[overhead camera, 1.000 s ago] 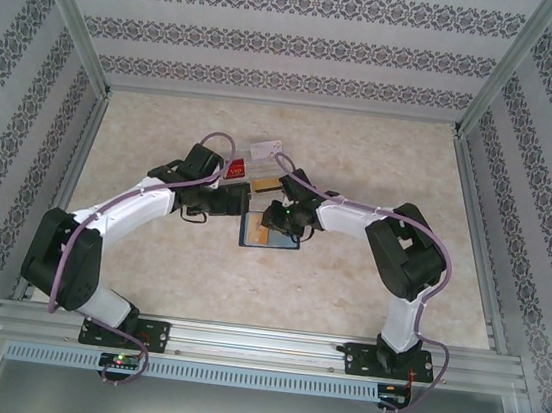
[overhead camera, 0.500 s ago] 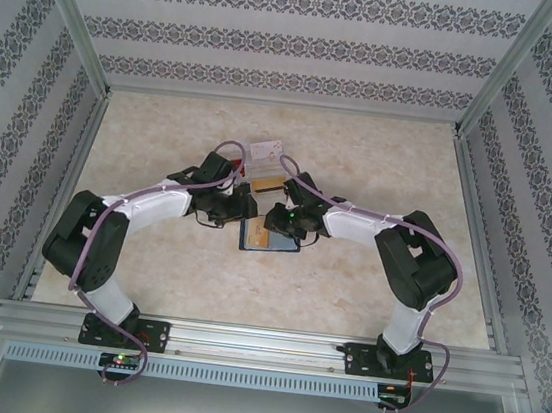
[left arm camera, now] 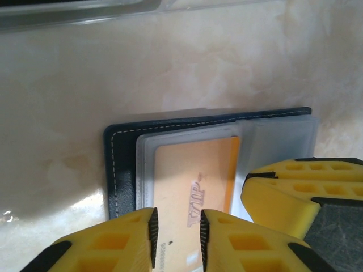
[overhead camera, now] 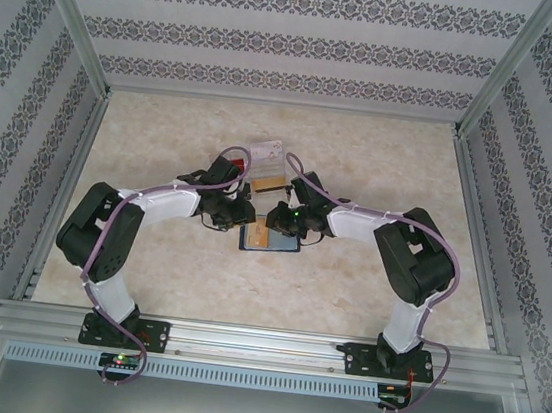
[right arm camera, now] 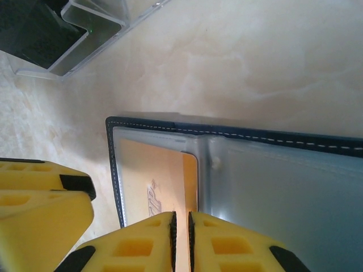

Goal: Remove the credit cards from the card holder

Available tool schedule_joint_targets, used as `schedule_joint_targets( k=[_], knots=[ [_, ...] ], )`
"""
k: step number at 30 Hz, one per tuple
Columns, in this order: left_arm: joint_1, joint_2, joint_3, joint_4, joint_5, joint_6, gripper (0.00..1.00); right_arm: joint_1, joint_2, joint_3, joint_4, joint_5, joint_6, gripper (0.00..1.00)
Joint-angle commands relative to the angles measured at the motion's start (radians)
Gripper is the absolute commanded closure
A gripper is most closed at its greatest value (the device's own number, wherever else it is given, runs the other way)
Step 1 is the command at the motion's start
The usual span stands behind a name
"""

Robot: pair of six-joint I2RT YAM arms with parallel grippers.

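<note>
L gripper (left arm camera: 177,221) points tips-down at the open holder (left arm camera: 120,170), jaws a narrow gap apart, nothing seen clamped betw. them. Thru that gap shows the orange card (left arm camera: 193,170), flat in its clear sleeve (left arm camera: 144,170) right under the tips, "VIP" print legible. Holder's navy cover w/ white stitching sticks out past the tips & to their left. Just right of the L fingers, one yellow finger of the R gripper (right arm camera: 181,221) sits over a loose clear leaf of the holder. From the R wrist: R jaws all but together, only a hairline slit. Tips sit at the card's long edge where two leaves meet, but can't tell whether a sleeve or card edge is pinched in the slit. Card lies just ahead & left of the R tips; another clear leaf runs off to their right. A finger of the L gripper sits near, left of the R tips, not touching them. From above, both grippers meet nearly tip to tip over the holder's far end; holder lies flat on the table (overhead camera: 380,179), its near part poking out toward the bases. Just beyond both grippers is a clear tray (right arm camera: 96,34) w/ something dark inside, can't tell what; a pale card (overhead camera: 266,150) lies there too.
</note>
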Motion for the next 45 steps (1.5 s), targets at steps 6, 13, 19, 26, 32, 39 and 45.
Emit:
schedule_joint_targets(
  k=[6, 13, 19, 26, 32, 39, 45],
  knots=[
    [-0.015, 0.041, 0.019, -0.008, -0.011, -0.002, 0.76, -0.003, 0.032, 0.004, 0.004, -0.011, -0.002, 0.81],
    [-0.015, 0.06, 0.014, -0.02, -0.019, 0.001, 0.81, -0.002, 0.029, 0.005, -0.004, -0.003, -0.007, 0.81],
    [-0.015, 0.072, 0.006, -0.03, -0.03, 0.012, 0.84, -0.003, 0.041, 0.008, 0.0, -0.004, 0.0, 0.81],
    [-0.016, 0.091, -0.001, -0.033, -0.026, 0.022, 0.87, -0.002, 0.041, 0.004, 0.025, -0.023, 0.01, 0.83],
    [-0.017, 0.098, -0.005, -0.032, -0.026, 0.03, 0.88, -0.003, 0.046, 0.008, 0.036, -0.041, 0.015, 0.83],
    [-0.016, 0.103, -0.004, -0.036, -0.024, 0.034, 0.9, -0.003, 0.05, 0.011, 0.053, -0.056, 0.025, 0.84],
    [-0.018, 0.084, 0.006, -0.053, -0.024, 0.041, 0.84, -0.011, 0.026, -0.004, 0.038, -0.033, 0.024, 0.9]
  ],
)
